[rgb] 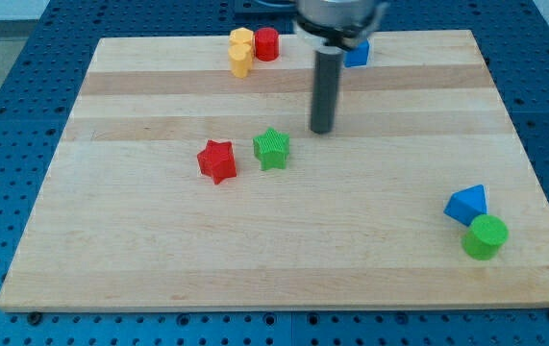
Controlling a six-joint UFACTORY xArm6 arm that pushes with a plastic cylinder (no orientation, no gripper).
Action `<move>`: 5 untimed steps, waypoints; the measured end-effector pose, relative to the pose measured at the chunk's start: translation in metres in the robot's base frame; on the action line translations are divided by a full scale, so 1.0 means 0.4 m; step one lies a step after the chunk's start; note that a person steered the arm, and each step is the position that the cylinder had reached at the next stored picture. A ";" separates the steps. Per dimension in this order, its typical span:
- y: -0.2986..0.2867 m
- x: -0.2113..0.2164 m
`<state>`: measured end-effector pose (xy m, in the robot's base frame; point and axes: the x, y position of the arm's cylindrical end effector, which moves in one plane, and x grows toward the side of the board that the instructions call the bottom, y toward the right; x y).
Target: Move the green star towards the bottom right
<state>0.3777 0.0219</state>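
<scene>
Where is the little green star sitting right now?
The green star sits near the board's middle, slightly toward the view's left, just right of the red star. My tip is up and to its right, not touching.

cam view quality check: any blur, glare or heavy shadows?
Camera view: the arm housing at the view's top is motion-blurred, and my tip is a little soft; the green star and red star are sharp. Lighting is even and diffuse, shadows under the blocks are faint, and the wooden board shows no glare.
</scene>
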 end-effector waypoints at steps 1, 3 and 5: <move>-0.153 -0.002; 0.045 0.180; 0.162 0.239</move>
